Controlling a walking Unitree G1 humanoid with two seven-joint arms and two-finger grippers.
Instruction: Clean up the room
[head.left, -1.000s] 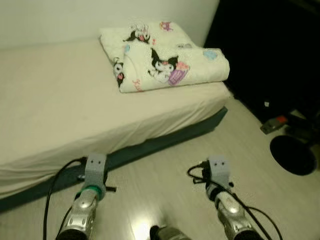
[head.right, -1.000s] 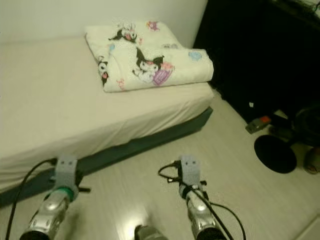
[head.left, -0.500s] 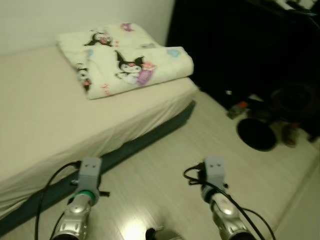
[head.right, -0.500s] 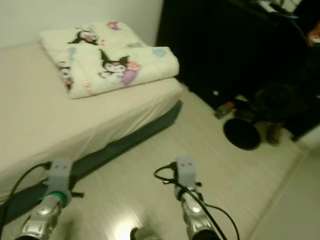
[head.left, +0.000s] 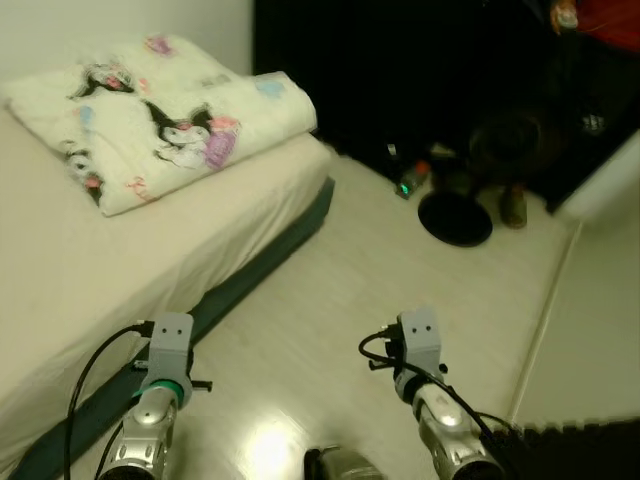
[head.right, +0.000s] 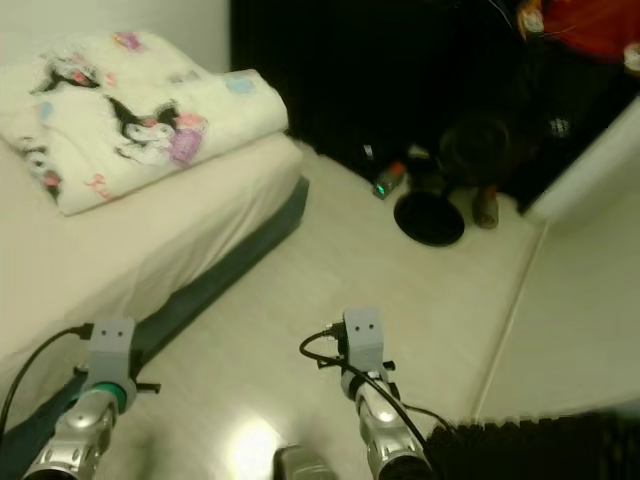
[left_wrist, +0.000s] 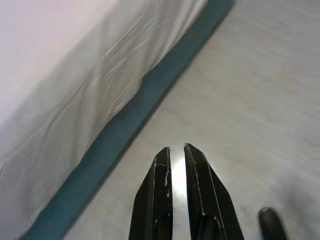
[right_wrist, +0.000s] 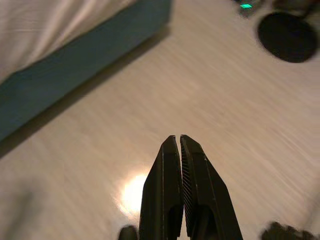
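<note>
Well apart, folded blanket (head.left: 160, 115) lies beyond both jaws.

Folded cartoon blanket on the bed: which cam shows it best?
Left eye view: the folded blanket lies nearly whole on the bed, print readable. Right eye view has it too, but cut more at the picture's left edge. The wrist views show the bed's sheet and teal base, no blanket.

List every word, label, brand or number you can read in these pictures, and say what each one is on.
None can be read.
Folded white blanket with cartoon characters on the bed with the cream sheet: pictures and some small pink marks, too blurred to read.
Small object with a green light beside the black round base on the pale floor: a glow, no legible label.
</note>
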